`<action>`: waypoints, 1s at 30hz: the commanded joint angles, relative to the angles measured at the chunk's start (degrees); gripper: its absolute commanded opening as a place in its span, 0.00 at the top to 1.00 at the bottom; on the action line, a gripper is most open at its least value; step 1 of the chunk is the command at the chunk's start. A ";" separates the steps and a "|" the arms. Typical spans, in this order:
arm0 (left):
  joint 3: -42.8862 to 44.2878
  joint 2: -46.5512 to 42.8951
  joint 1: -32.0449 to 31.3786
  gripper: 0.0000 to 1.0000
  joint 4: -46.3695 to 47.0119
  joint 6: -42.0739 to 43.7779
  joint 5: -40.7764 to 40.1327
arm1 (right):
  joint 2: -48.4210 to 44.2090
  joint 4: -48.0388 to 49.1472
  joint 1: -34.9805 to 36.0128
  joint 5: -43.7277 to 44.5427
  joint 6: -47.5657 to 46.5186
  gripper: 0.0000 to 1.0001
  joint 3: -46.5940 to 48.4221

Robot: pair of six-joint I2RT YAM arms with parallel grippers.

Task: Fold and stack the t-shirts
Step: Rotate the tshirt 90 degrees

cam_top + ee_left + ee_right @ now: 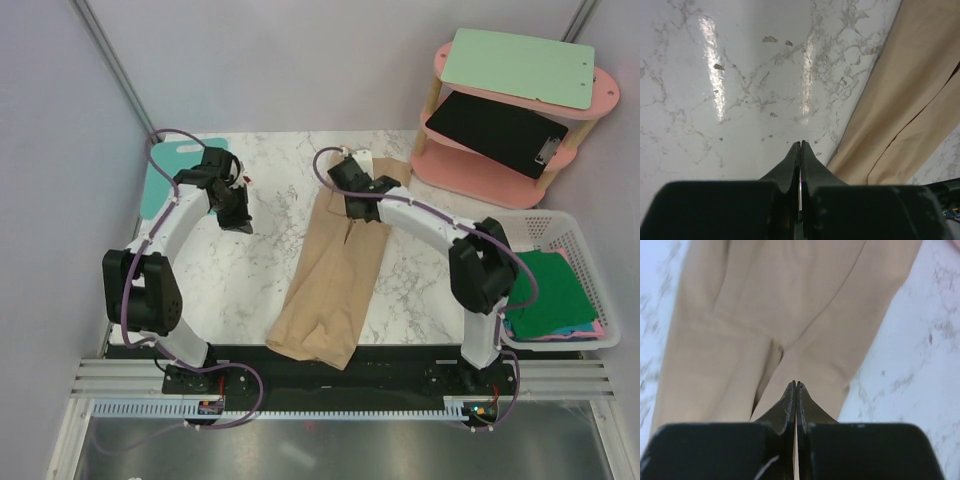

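Observation:
A light tan t-shirt [330,280] lies on the marble table as a long narrow strip, its near end hanging over the front edge. My right gripper [362,212] hovers over the strip's far part. In the right wrist view it [796,384] is shut and empty above the tan cloth [790,305]. My left gripper [243,226] is over bare marble to the left of the shirt. In its own view it [800,143] is shut with nothing in it, the shirt's edge [910,100] just to its right. A green t-shirt [545,290] lies on top of others in the basket.
A white basket [590,235] stands at the table's right edge, with pink and blue cloth showing under the green. A teal board [160,175] lies at the far left. A pink shelf [600,100] at the back right holds a mint clipboard [520,65] and a black one [495,130].

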 commanded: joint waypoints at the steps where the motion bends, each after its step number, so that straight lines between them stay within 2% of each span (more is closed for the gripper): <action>1: -2.93 -3.58 -4.09 0.98 5.16 -2.29 5.17 | 10.97 2.09 -6.72 -1.75 -5.98 1.00 10.78; 4: -4.43 -4.46 -6.73 0.98 6.74 -3.61 6.14 | 18.27 1.39 -9.89 -2.72 -7.21 1.00 21.31; 9: -7.67 -6.30 -9.98 0.98 8.51 -4.93 7.11 | 28.73 0.86 -13.15 -3.68 -8.61 1.00 30.65; 16: -11.46 -8.59 -11.04 0.98 10.70 -6.07 8.07 | 40.25 1.03 -14.12 -5.44 -11.78 1.00 44.96; 23: -13.22 -8.24 -11.30 0.98 13.43 -6.69 11.14 | 48.69 4.02 -14.03 -11.41 -12.13 1.00 53.60; 28: -14.18 -7.19 -11.57 0.98 17.28 -6.86 15.27 | 50.72 11.92 -14.03 -14.76 -13.09 1.00 55.71; 30: -14.98 -6.40 -11.66 0.98 18.43 -6.95 17.56 | 51.07 15.95 -13.77 -15.46 -14.06 0.97 56.50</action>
